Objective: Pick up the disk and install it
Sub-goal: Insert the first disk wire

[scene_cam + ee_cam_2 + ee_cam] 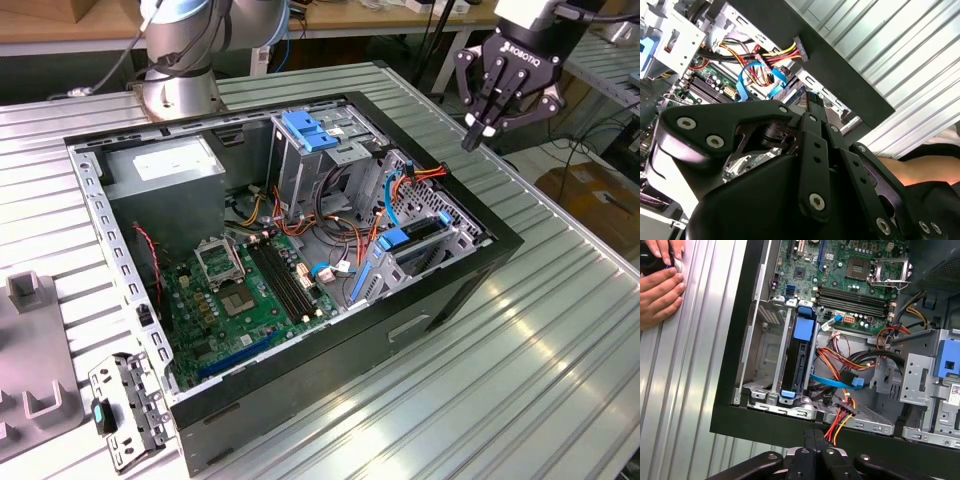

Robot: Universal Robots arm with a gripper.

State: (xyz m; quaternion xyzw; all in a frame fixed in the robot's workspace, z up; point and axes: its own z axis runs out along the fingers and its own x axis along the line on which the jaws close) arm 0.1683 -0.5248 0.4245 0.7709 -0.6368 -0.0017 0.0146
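Jaws are seen shut, tips pressed together w/ nothing held btwn them. The gripper (472, 135) is hung high and outside the computer case (440, 300), above the table (560, 330) just past one black side wall. Its tips are pointed straight down. Nothing is touched.

From the tips, the disk (797, 360) is found below and inward, across that nearest wall. In the exterior view it is placed down from the tips and toward the exterior view's left, in the corner bay next to the case's front wall. It is stood on edge in the metal bay, w/ blue frame parts showing at both ends.

Its long axis is run straight away from the wall nearest the jaws, toward the motherboard (240, 300), approx. parallel to the adjoining wall. So a short end, not a broad face, is turned toward the jaws. The disk is judged to be sitting in its bay; whether it is pushed fully home can't be told.

In the first wrist view a hand (660, 287) is rested on the table beside the case, well apart from both disk and gripper.
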